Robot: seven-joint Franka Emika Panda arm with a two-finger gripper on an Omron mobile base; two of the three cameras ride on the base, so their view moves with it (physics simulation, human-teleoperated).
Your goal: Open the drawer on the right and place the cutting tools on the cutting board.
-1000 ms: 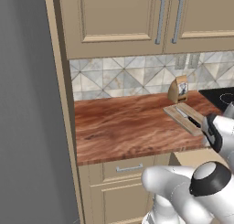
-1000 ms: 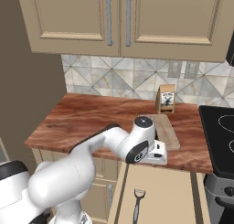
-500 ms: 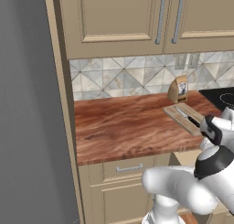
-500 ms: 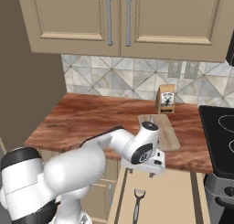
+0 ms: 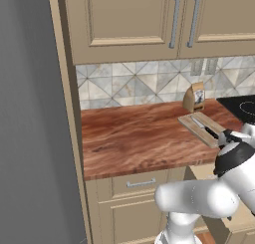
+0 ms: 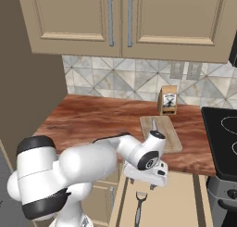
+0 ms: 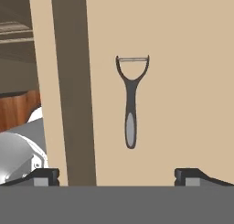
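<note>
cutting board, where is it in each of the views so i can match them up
Left base view: the cutting board lies at the right on the counter, a knife on it.
Right base view: the board lies centre right, beyond the arm.
Hand view: not in it; this view looks into the open drawer.
Shared landmark: the paper bag just behind the board.

A white robot arm (image 6: 88,163) built of smooth, glossy rounded links, its joints ringed and capped in black and dark grey. A broad black band wraps the large near link in the right base view. The white end effector (image 6: 149,175) hangs from a grey-faced wrist joint as a flat, blocky housing. Its two small dark fingertips (image 7: 43,175) carry paler grey pads.
</note>
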